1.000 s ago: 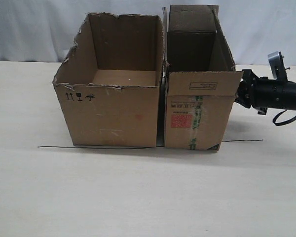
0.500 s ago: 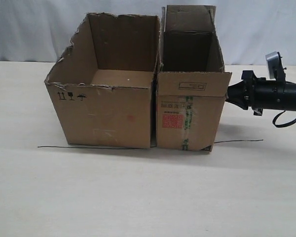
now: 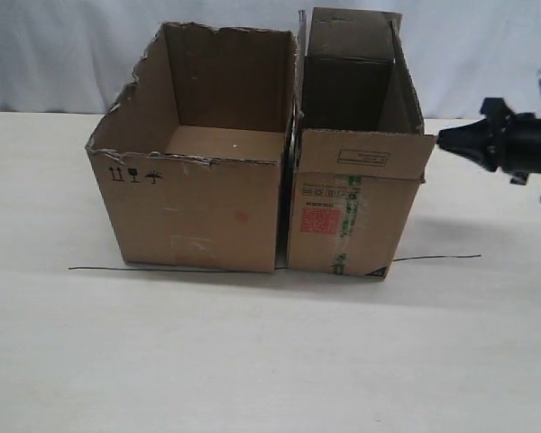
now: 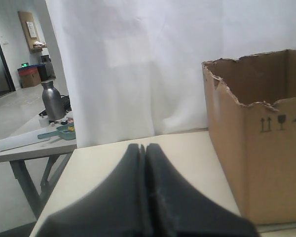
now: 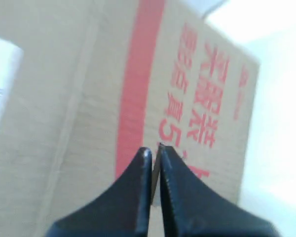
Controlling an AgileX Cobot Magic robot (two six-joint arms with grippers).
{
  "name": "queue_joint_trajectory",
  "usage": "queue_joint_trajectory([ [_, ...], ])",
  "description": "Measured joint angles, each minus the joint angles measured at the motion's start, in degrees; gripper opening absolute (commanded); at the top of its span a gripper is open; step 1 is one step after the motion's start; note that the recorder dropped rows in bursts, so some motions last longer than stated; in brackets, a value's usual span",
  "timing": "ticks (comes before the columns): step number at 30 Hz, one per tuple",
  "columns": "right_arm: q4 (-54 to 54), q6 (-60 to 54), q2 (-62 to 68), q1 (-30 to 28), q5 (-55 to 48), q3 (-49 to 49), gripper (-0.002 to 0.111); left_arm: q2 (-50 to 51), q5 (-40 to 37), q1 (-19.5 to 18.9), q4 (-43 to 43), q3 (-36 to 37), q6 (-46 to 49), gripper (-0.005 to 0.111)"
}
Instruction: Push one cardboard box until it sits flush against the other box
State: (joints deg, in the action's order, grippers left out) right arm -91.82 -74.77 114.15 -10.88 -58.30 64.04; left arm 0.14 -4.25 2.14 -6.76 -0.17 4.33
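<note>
We see dull, matt brown cardboard on the cardboard box [image 3: 356, 194], crossed by slightly shiny green-striped tape [image 3: 350, 216]; the other box [image 3: 198, 207] is the same cardboard, rough and ragged at its rim. The table [image 3: 252, 361] looks smooth, pale and matt. The left gripper [image 4: 142, 146] and the right gripper [image 5: 153, 148] look matt black plastic

Count: one narrow cardboard box [image 3: 353, 207] and one wider other box [image 3: 198, 212] are sitting on one table [image 3: 252, 361], making two boxes. One thin dark wire [image 3: 99, 269] is lying there.
</note>
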Motion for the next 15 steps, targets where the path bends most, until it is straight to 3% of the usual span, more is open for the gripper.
queue_joint_trajectory([
  [3,1.43,-1.79,-17.56,-2.98,6.93,-10.04,0.005,0.00,0.00,0.00,0.00,0.00,0.00,0.000],
  [8,-4.88,-10.24,-38.74,-0.31,18.84,-27.63,0.005,0.00,0.00,0.00,0.00,0.00,0.00,0.000],
  [15,-5.75,-10.66,-48.35,0.30,19.33,-33.74,0.005,0.00,0.00,0.00,0.00,0.00,0.00,0.000],
])
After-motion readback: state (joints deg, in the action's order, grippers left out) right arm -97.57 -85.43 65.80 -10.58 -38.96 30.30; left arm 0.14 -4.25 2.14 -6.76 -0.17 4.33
